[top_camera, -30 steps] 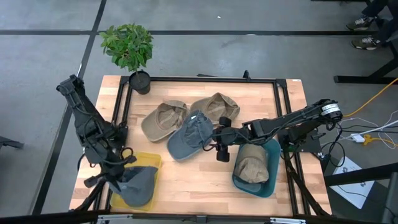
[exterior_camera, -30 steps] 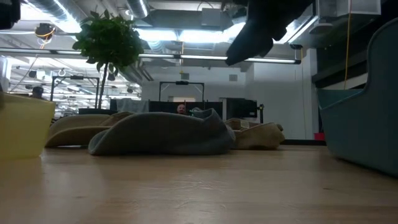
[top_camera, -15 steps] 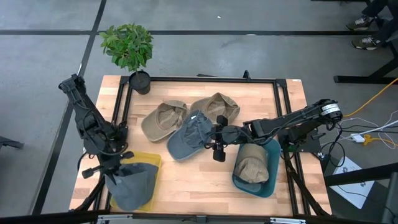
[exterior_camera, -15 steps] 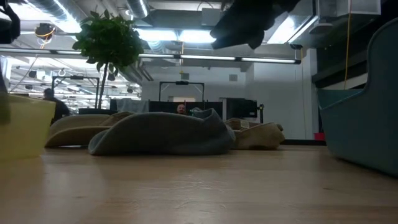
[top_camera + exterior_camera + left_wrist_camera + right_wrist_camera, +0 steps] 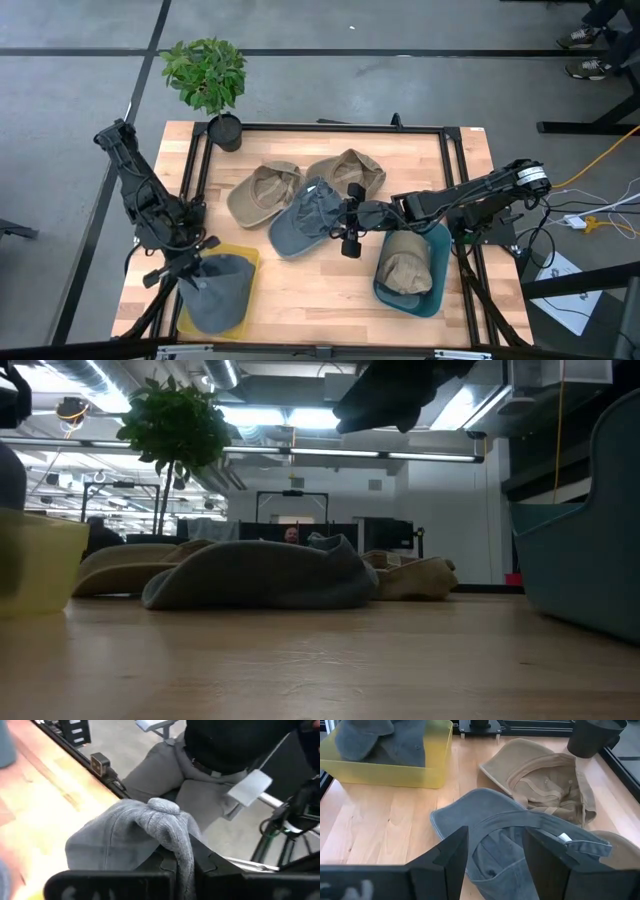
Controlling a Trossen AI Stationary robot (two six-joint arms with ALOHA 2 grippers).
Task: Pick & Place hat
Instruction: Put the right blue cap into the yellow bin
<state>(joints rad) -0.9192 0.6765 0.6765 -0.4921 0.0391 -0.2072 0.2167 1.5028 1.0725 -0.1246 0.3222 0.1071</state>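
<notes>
On the wooden table (image 5: 330, 290), left fingers (image 5: 172, 852) clench a grey hat (image 5: 220, 292); right fingers (image 5: 445, 860) spread above a blue-grey hat (image 5: 303, 218).

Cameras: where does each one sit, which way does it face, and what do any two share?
High view: overhead, straight down on the wooden table; both arms show.
Low view: table height, level across at the grey cap; an arm overhead.
Left wrist view: behind the left end effector, shut on a grey hat.
Right wrist view: behind the open right end effector, over the grey cap.
Shared: high and right wrist views both show the yellow bin.
</notes>
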